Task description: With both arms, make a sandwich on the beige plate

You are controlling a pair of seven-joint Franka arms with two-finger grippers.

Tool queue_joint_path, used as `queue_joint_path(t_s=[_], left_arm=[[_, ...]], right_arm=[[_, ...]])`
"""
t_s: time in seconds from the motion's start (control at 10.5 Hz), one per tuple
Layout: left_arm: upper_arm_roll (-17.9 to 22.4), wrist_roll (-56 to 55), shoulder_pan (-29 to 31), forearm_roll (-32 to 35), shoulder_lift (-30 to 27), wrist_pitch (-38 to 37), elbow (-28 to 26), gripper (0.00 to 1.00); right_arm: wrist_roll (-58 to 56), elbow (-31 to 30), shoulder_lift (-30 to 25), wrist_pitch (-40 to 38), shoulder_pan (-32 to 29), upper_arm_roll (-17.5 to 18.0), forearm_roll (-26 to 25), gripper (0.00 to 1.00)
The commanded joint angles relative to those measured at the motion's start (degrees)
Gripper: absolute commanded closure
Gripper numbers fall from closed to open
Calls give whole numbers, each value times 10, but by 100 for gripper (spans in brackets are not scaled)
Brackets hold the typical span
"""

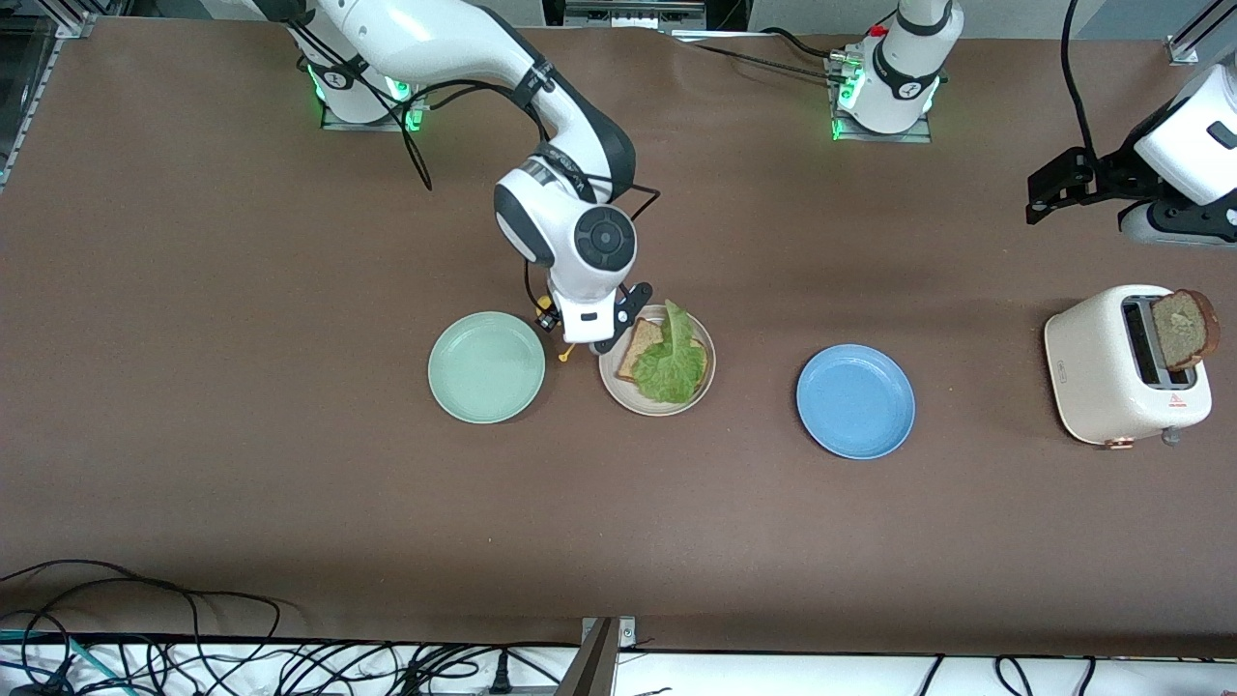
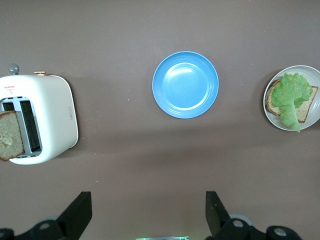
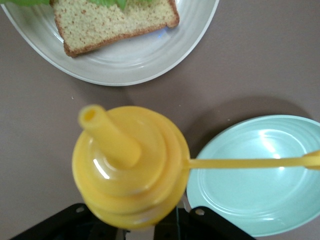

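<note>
The beige plate [image 1: 616,380] holds one brown bread slice [image 1: 642,347] with a ruffled green lettuce leaf [image 1: 672,367] lying on it. A second bread slice [image 1: 1184,329] stands in the toaster [image 1: 1102,377]. My right gripper [image 1: 582,338] hangs beside the beige plate, toward the mint-green plate [image 1: 486,366]. In the right wrist view the right gripper [image 3: 145,225] is shut on a yellow squeeze bottle [image 3: 130,165] with an open nozzle, next to the plate [image 3: 130,62] and bread [image 3: 112,22]. My left gripper [image 1: 1053,193] waits open and empty above the table, close to the toaster [image 2: 50,110].
A blue plate [image 1: 855,400] lies between the beige plate and the toaster; it also shows in the left wrist view [image 2: 185,84]. The mint-green plate [image 3: 250,185] lies just beside the bottle. Cables run along the table edge nearest the front camera.
</note>
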Motion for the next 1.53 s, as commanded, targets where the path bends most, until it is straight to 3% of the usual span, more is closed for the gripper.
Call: queue_joint_path(t_s=[0.0,0.19,0.48,0.67,1.05,1.43], left_arm=[[0,-3,-1,1,-3,-9,6,0],[0,-3,-1,1,-3,-9,6,0],[0,-3,-1,1,-3,-9,6,0],[0,-3,-1,1,-3,-9,6,0],[-1,-3,-1,1,-3,-9,6,0],[-1,-3,-1,1,-3,-9,6,0]], right_arm=[[-46,44,17,-45,13,-29,60,100],[-84,92,42,-93,13,-58,114,100],[-92,107,60,-123,14,-79,189,100],[-93,154,100,-147,47,-87,193,100],[-115,162,123,-177,103,-104,157,100],[-184,168,138,-205,105,-127,151,100]])
